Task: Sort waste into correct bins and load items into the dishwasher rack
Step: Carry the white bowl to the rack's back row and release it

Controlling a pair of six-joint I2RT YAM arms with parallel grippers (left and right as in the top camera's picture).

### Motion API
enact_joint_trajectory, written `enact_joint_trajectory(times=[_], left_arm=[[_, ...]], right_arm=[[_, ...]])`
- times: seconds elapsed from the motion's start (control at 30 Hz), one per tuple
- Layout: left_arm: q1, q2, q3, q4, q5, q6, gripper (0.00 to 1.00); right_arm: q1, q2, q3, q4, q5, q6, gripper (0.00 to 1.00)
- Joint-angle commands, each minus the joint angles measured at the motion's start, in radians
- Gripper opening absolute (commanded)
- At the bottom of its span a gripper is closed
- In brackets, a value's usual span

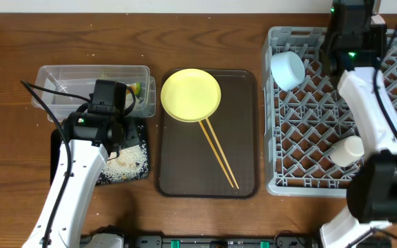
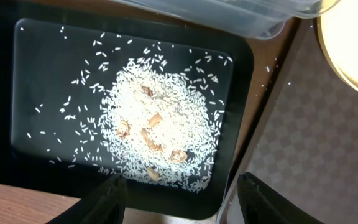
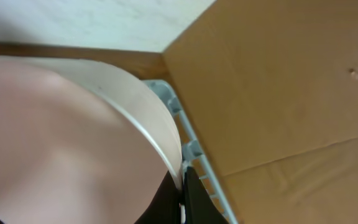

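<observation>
Pinkish bowl [image 3: 61, 143] rim in right pincer [image 3: 182, 179]; left pincer [image 2: 182, 186] wide above black tray [image 2: 42, 74].

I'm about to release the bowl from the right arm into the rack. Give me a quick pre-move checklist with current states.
1. Right end effector pinching the pinkish bowl at its rim: ok.
2. Bowl beside the dishwasher rack edge: ok.
3. Bowl seated between pegs: cannot tell, since the arm hides it from overhead.
4. Left end effector open, empty, above the black tray: ok.
5. Rice in the black tray: ok.
6. Yellow plate and chopsticks loaded: not ok, both lie on the brown serving tray.
</observation>
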Motion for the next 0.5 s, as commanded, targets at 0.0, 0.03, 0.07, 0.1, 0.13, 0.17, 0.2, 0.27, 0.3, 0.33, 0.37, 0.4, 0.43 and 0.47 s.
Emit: enact_joint_trajectory(times=[0.0,0.03,0.07,0.1,0.13,0.17,0.2,0.27,0.3,0.33,0.37,0.4,0.43,0.47], left_arm=[[0.004,0.001,0.008,-0.005,-0.019,-0.017,0.60],[0.004,0.001,0.008,-0.005,-0.019,-0.017,0.60],[0.004,0.001,0.008,-0.005,-0.019,-0.017,0.60],[0.004,0.001,0.008,-0.006,-0.019,-0.017,0.60],[0.004,0.001,0.008,-0.005,-0.019,-0.017,0.60],[0.004,0.001,0.008,-0.006,-0.019,-0.017,0.60],[0.004,0.001,0.008,-0.005,-0.017,-0.017,0.60],[0.004,0.001,0.008,-0.005,-0.004,-0.017,0.65],[0.004,0.001,0.008,-0.005,-0.002,-0.017,0.65],[0.004,0.001,0.008,-0.005,-0.001,-0.017,0.65],[0.004,0.001,0.008,-0.005,-0.001,-0.017,0.65],[0.004,0.001,0.008,-0.005,-0.001,-0.017,0.65],[0.004,0.001,0.008,-0.006,-0.001,-0.017,0.65],[0.004,0.001,0.008,-0.005,-0.001,-0.017,0.65]], right_arm=[[-0.011,0.058,0.007,0.038,0.093,-0.111,0.01],[-0.011,0.072,0.007,0.043,0.093,-0.111,0.01],[-0.011,0.091,0.007,0.044,0.093,-0.110,0.01],[-0.011,0.103,0.007,0.044,0.093,-0.110,0.01],[-0.010,0.119,0.007,0.044,0.093,-0.110,0.01],[-0.008,0.135,0.007,0.043,0.091,-0.109,0.01],[-0.004,0.150,0.007,0.040,0.086,-0.109,0.01],[0.007,0.174,0.007,0.037,0.079,-0.096,0.01],[0.015,0.182,0.007,0.032,0.078,-0.084,0.01],[0.022,0.190,0.007,0.028,0.079,-0.069,0.01],[0.029,0.195,0.007,0.024,0.078,-0.058,0.01],[0.037,0.203,0.007,0.022,0.079,-0.047,0.01],[0.045,0.208,0.007,0.020,0.078,-0.038,0.01],[0.052,0.212,0.007,0.019,0.077,-0.034,0.01]])
